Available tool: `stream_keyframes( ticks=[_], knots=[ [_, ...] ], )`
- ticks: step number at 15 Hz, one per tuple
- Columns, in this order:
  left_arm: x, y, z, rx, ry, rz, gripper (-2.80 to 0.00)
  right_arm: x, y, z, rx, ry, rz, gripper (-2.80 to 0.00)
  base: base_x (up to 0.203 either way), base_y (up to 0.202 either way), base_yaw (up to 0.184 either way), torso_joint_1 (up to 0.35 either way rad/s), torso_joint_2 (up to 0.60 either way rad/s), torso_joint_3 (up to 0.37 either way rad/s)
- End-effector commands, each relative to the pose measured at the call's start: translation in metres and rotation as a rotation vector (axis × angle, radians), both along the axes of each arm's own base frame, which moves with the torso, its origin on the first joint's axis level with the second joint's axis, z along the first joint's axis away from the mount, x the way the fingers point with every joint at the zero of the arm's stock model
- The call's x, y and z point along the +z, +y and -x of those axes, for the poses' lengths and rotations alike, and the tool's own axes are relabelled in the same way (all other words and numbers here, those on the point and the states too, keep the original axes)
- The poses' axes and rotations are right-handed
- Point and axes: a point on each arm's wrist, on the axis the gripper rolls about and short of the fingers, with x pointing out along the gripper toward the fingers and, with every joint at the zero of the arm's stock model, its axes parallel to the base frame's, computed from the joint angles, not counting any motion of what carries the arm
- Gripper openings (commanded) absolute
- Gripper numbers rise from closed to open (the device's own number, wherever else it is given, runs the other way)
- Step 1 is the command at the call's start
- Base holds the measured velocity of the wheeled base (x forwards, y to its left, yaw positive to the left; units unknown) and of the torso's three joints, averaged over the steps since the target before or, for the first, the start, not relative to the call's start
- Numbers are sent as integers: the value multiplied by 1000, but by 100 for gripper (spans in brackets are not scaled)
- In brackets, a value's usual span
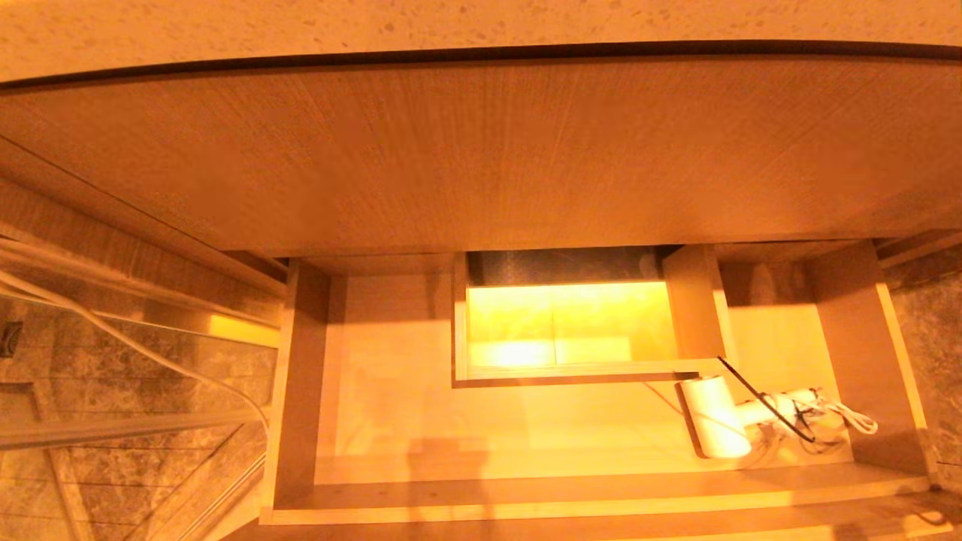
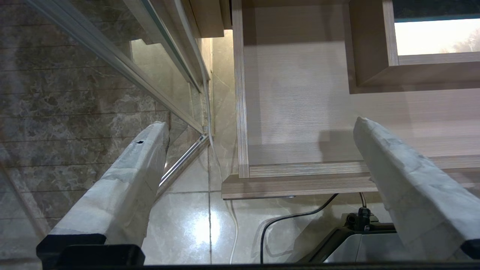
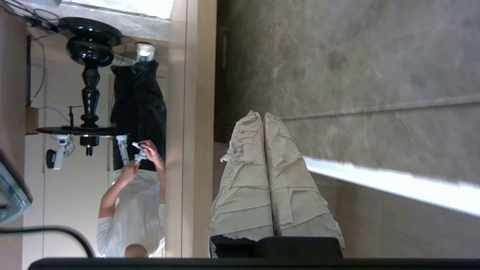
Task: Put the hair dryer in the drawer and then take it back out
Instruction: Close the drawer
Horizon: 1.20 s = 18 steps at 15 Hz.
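The drawer (image 1: 526,505) stands pulled out, wide and shallow, pale wood inside, with a boxed notch (image 1: 571,330) at mid-back. The white hair dryer (image 1: 714,424) lies on the drawer floor at the right, barrel toward the front, its handle and bundled cord (image 1: 827,421) toward the right wall. Neither gripper shows in the head view. In the left wrist view my left gripper (image 2: 260,123) hangs open and empty above the drawer's (image 2: 300,112) front left corner. In the right wrist view my right gripper (image 3: 261,114) is shut on nothing, facing a stone wall away from the drawer.
A large wood-grain front panel (image 1: 481,150) and countertop (image 1: 451,22) overhang the drawer's back. A glass door with a metal frame (image 1: 113,361) stands to the left. Glossy floor tiles (image 2: 195,225) and the robot's base (image 2: 356,240) lie below the drawer front. A person (image 3: 131,195) shows beside the right arm.
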Motion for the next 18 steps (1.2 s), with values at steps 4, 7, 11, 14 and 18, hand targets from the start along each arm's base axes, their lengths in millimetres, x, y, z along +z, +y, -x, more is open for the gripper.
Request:
stream_keyframes(
  ticks=[4, 7, 11, 14, 18],
  knots=[
    [0, 0, 0, 0, 0, 0, 0, -29, -16, -12, 7, 32, -40, -280, 0, 0, 0, 0, 0, 0],
    [0, 0, 0, 0, 0, 0, 0, -39, -26, -22, 14, 2, -21, -280, 0, 0, 0, 0, 0, 0],
    [0, 0, 0, 0, 0, 0, 0, -47, -28, -30, 17, -22, -12, -280, 0, 0, 0, 0, 0, 0],
    [0, 0, 0, 0, 0, 0, 0, -49, -26, -36, 8, -39, -16, -280, 0, 0, 0, 0, 0, 0],
    [0, 0, 0, 0, 0, 0, 0, -52, -33, -49, 36, -142, 42, -280, 0, 0, 0, 0, 0, 0]
  ],
)
